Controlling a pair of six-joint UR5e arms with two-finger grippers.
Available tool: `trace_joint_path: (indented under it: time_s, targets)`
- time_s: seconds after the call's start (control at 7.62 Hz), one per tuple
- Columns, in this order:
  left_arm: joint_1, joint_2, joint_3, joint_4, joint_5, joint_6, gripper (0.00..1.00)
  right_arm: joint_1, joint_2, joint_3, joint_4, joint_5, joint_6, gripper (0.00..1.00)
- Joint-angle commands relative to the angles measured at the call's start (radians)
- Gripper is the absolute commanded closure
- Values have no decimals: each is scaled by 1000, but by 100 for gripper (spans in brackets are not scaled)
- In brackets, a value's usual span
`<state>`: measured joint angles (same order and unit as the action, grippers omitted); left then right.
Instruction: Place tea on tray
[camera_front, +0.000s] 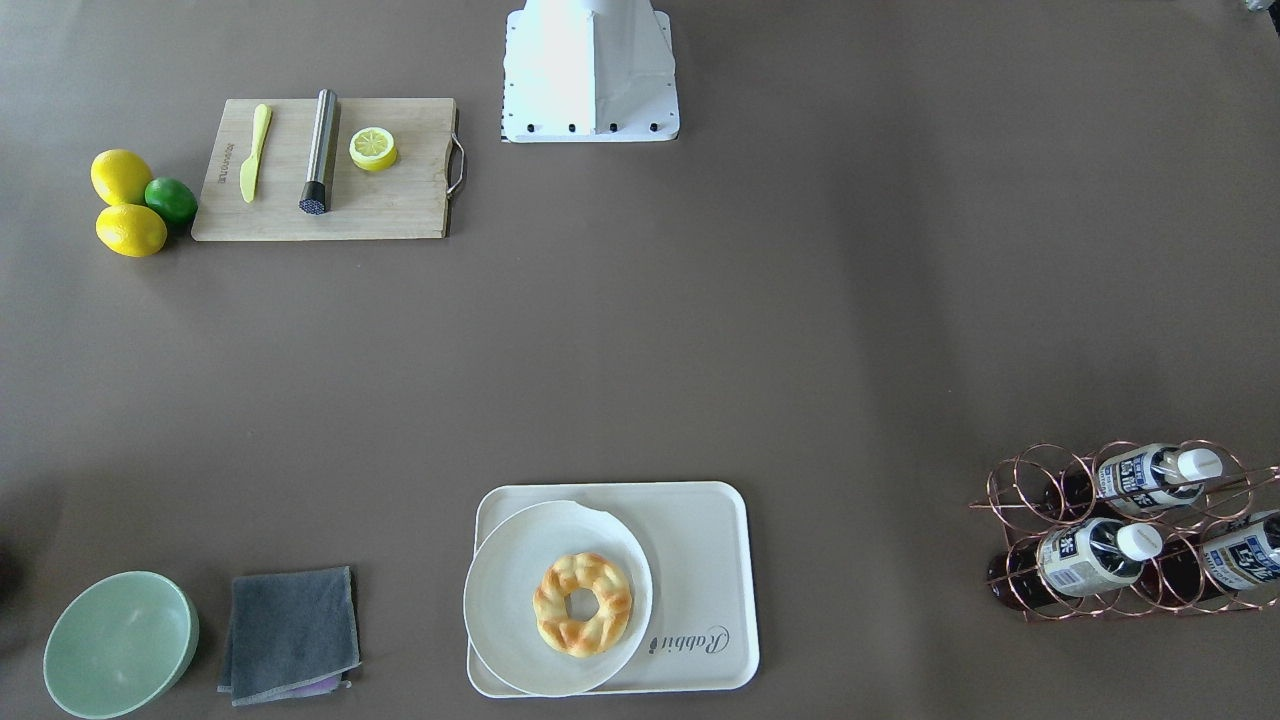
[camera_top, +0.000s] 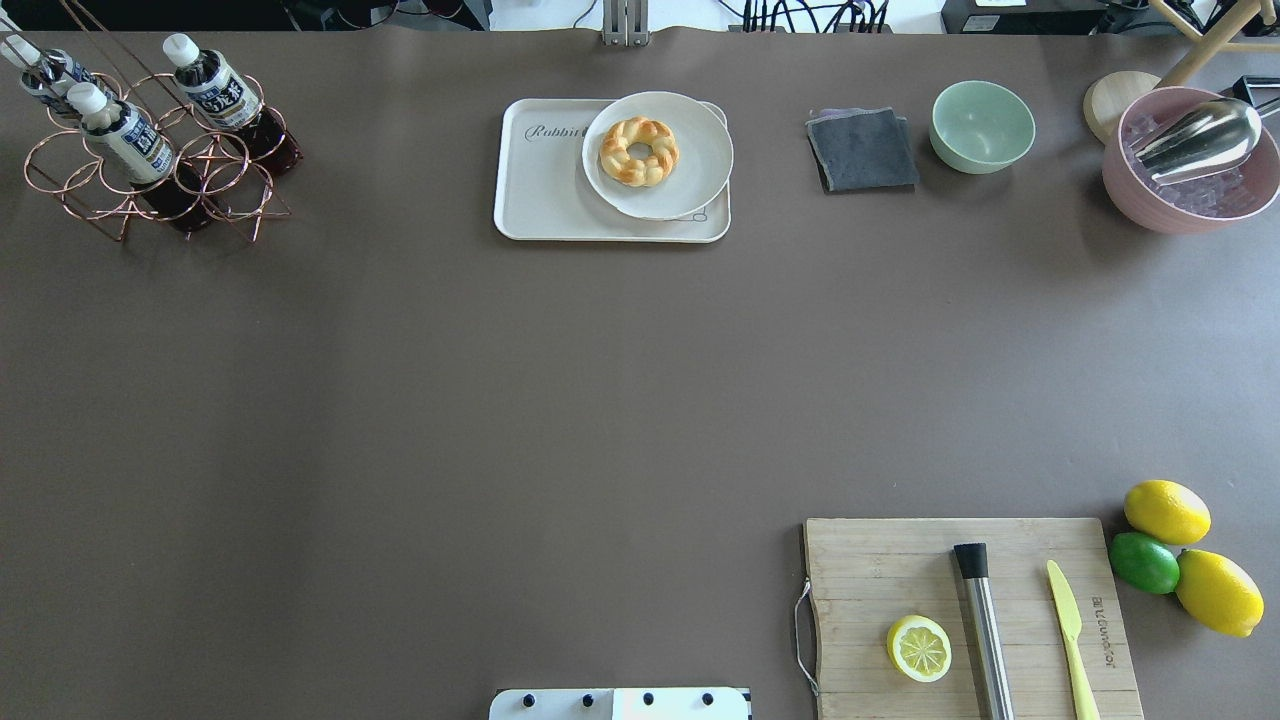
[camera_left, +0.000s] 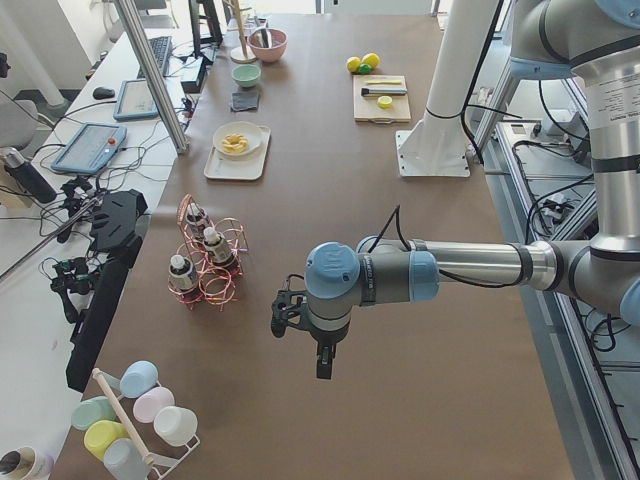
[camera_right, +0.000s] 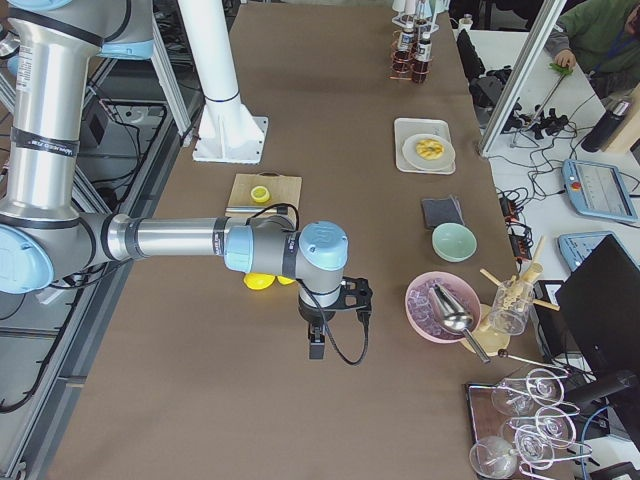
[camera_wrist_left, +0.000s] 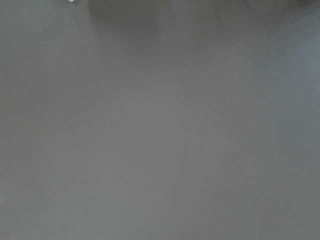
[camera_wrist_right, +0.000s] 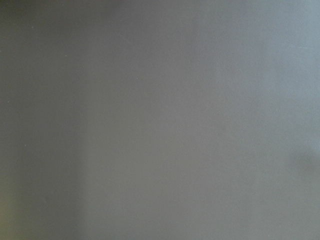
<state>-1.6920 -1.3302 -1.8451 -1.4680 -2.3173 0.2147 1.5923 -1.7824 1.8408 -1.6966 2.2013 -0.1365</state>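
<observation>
Left gripper (camera_left: 325, 358), right gripper (camera_right: 315, 340): can't tell jaws. Tea (camera_front: 1088, 558) in wire rack (camera_front: 1030, 480) near left; tray (camera_front: 700, 560) well beyond, bearing plate (camera_front: 510, 580), doughnut (camera_front: 583, 603).

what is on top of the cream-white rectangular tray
A round white plate holding a golden braided ring pastry sits on the cream-white rectangular tray; the surface beneath the plate is hidden.

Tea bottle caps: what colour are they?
White caps on the tea; clearest in the exterior front-facing view.
</observation>
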Motion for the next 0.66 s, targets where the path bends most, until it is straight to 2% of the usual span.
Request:
trace_joint_path:
  time_s: [0.0,0.53]
  targets:
    - [-2,-6,-2,0,1,0,2,0,0,0,0,0,0,0]
    - [-2,-12,0,-2,-1,0,2,0,1,0,0,-2,0,0]
